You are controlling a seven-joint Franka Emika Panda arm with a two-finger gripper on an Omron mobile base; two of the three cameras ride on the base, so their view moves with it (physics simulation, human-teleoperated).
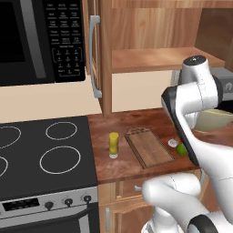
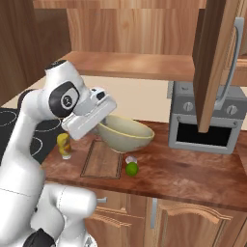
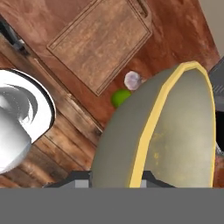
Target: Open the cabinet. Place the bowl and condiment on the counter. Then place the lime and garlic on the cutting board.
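Bowl [image 2: 126, 133] rim-first in closed pincer [image 3: 117, 177], above counter [image 2: 183, 171]

A reddish-brown wood-grain counter [image 2: 193, 176] carries four items. A rectangular wooden cutting board [image 1: 149, 146] lies flat on it, its handle tab toward the wall. Left of the board, near the stovetop, a small yellow condiment bottle [image 1: 113, 144] stands upright. Just off the board's right edge sit a pale garlic bulb [image 2: 130, 159] and a green lime [image 2: 131, 169], close together.
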